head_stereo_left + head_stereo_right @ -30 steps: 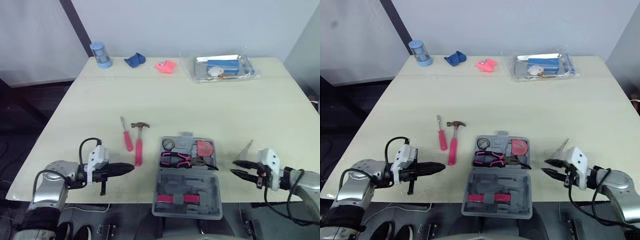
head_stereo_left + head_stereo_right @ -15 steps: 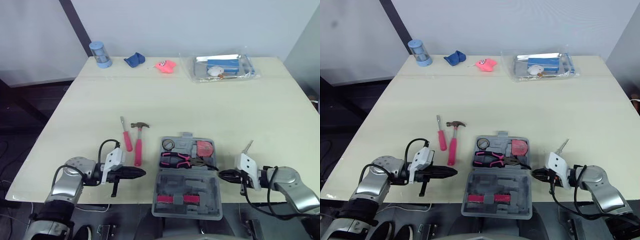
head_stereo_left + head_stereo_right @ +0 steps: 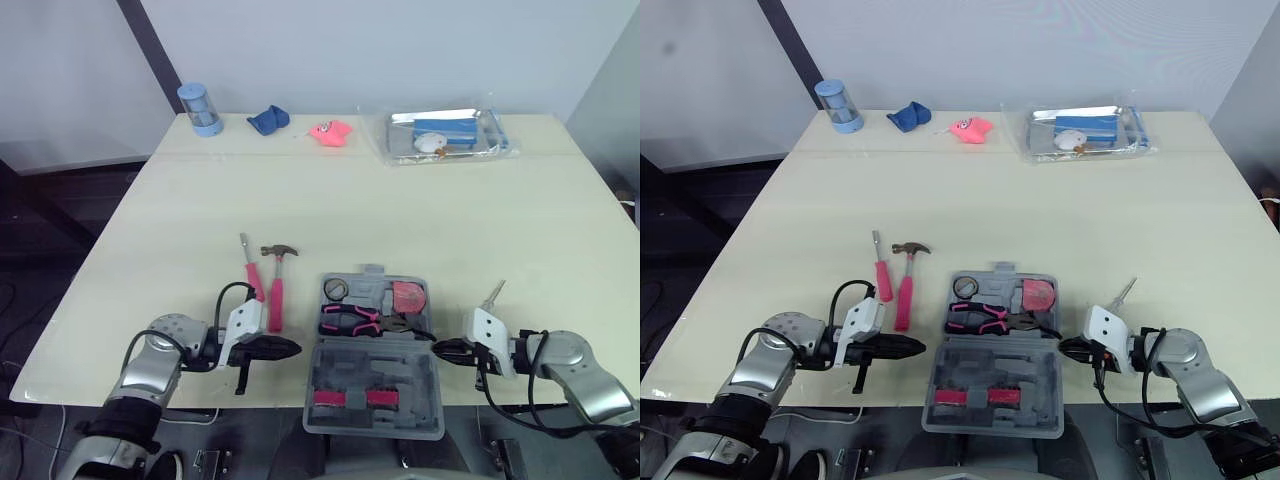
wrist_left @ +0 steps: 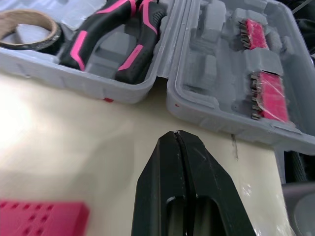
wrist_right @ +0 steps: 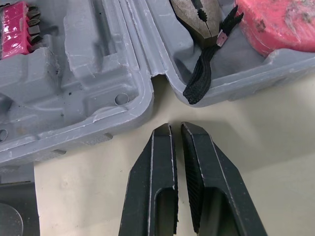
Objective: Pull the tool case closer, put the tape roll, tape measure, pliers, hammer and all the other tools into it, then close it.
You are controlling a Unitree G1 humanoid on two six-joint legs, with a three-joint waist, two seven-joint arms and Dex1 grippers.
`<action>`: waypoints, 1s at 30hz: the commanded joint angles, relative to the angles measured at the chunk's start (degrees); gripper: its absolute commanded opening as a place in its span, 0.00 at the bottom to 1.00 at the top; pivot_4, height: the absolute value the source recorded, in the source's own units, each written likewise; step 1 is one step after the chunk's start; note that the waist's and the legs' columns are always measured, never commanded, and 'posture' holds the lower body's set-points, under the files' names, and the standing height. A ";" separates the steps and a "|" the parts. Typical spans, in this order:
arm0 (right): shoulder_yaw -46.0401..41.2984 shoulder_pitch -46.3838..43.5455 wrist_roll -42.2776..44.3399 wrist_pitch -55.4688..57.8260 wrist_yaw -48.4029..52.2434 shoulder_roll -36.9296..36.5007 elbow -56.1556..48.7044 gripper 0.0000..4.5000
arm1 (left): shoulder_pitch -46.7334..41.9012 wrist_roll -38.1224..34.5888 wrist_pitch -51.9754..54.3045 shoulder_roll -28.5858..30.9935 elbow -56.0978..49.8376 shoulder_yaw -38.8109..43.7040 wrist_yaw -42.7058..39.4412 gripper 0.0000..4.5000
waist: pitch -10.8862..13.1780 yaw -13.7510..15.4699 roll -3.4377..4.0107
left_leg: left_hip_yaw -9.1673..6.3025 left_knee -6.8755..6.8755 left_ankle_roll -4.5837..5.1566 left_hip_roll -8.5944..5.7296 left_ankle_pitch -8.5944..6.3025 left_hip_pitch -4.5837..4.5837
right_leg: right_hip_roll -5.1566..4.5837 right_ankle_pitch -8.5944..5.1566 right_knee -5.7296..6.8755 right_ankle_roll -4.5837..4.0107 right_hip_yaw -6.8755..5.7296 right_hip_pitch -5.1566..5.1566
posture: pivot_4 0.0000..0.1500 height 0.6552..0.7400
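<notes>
Two pincers flank the open case (image 3: 400, 372): left pincer (image 3: 295, 348) pressed closed, empty; right pincer (image 3: 437, 347) a sliver apart, empty. Hammer (image 3: 276, 298), screwdriver (image 3: 254, 280) outside on worktop (image 3: 400, 220).

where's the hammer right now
In the head views the hammer lies on the table, left of the open tool case and beside the screwdriver, its handle ending ahead of the left hand.

Open tool case (image 3: 375, 372) sits at the table's (image 3: 400, 220) near edge. Left gripper (image 3: 296, 348) at its 9 o'clock, right gripper (image 3: 436, 347) at 3 o'clock, hammer (image 3: 276, 292) and screwdriver (image 3: 255, 282) side by side at 10 o'clock.
</notes>
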 commanded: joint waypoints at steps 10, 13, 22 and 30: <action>0.33 -0.09 -0.48 -2.53 -0.17 0.56 1.05 0.07 | -1.71 0.80 0.54 -1.14 -0.17 -0.88 1.23 0.00 | 0.00 0.02 0.00 | 0.00 0.01 0.00 0.00 0.00 0.00 | 0.00 0.00 0.00 0.00 -0.01 0.00 | 1.00 1.00; 0.37 -0.15 -0.50 -2.69 -0.21 0.63 1.14 0.07 | -2.24 0.70 1.61 -1.27 -1.04 -1.09 1.81 0.00 | 0.00 0.03 0.00 | -0.01 0.01 0.00 0.00 0.00 0.00 | 0.00 0.00 0.00 0.00 -0.01 0.01 | 1.00 1.00; 0.42 -0.55 -0.62 -2.80 -0.45 0.94 1.33 0.07 | -3.71 0.94 4.87 -1.97 -3.60 -2.51 3.54 0.00 | 0.00 0.00 0.00 | -0.01 0.03 0.00 0.00 0.00 0.00 | 0.00 0.00 0.01 0.00 -0.01 0.01 | 1.00 1.00; 0.41 -0.88 -0.35 -2.32 -0.47 1.35 0.51 0.07 | -4.26 2.93 6.41 -1.76 -4.07 -4.42 4.40 0.00 | 0.00 0.01 0.00 | -0.02 0.03 0.00 0.00 0.00 0.00 | 0.00 0.00 0.02 0.00 -0.01 0.01 | 1.00 1.00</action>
